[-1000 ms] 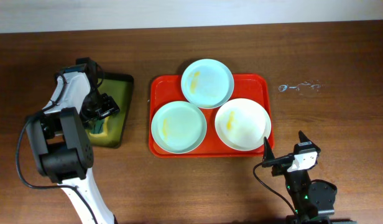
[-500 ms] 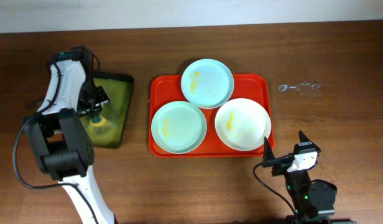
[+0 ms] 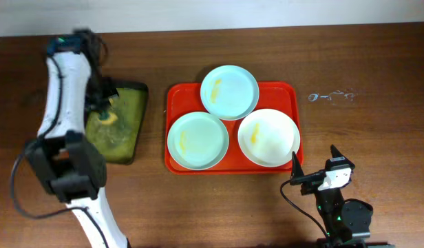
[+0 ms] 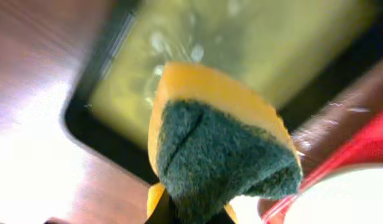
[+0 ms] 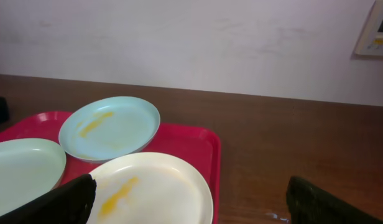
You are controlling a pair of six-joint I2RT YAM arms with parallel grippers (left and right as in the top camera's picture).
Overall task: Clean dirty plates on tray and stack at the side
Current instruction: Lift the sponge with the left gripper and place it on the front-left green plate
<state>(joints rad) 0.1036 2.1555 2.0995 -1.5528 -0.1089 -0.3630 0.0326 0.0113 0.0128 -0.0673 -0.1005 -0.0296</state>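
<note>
Red-orange plastic is what you are looking for: the tray (image 3: 289,93) is lying mid-way along the wooden bench (image 3: 370,62), and all three plates are sitting on it. The far plate (image 3: 229,91) is overhanging the tray's back rim, while the near-left plate (image 3: 197,140) and the near-right plate (image 3: 268,137) are lying side by side. Each is showing a yellow smear. Your left end effector (image 3: 102,100) is clamping a yellow sponge (image 4: 222,143) with a green scouring face, holding it over the dark tray (image 3: 133,148) of yellowish, bubbly liquid. Your right end effector (image 3: 314,162) is sitting near the red tray's near-right corner, fingers spread wide, gripping nothing.
</note>
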